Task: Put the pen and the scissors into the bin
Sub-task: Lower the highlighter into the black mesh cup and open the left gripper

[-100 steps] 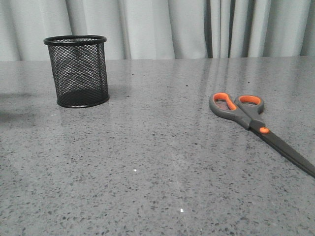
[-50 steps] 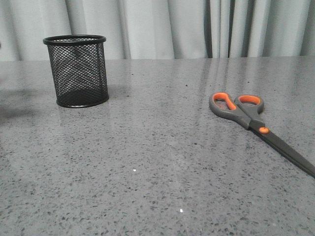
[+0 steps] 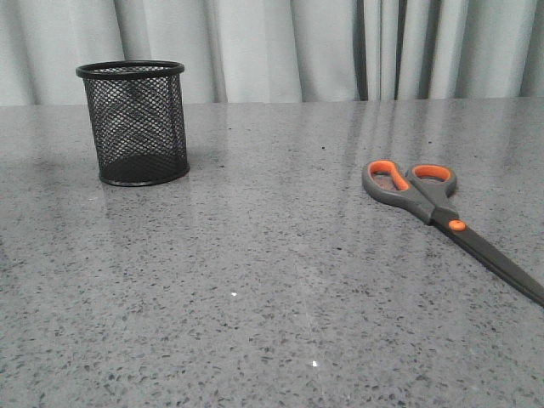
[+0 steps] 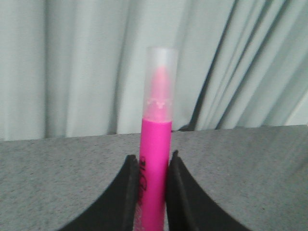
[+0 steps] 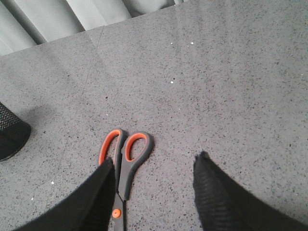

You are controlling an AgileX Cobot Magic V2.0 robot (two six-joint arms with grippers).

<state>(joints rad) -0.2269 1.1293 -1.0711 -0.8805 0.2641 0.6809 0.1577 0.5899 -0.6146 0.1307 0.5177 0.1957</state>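
Pale curtains back a grey speckled table [image 3: 255,280]. The pen [image 4: 155,159] stands pinched between the fingers of the left gripper [image 4: 152,192], cap end outward, a grip that suits dropping it endwise into the bin [image 3: 134,121], which stands upright at the far left. The scissors [image 3: 442,221] lie flat at the right. The right gripper [image 5: 156,192] hovers spread above their handles, holding nothing, apparently placed for the pickup.

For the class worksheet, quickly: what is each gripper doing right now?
Left gripper: closed on the pen.
Right gripper: open, holding nothing, above the scissors.
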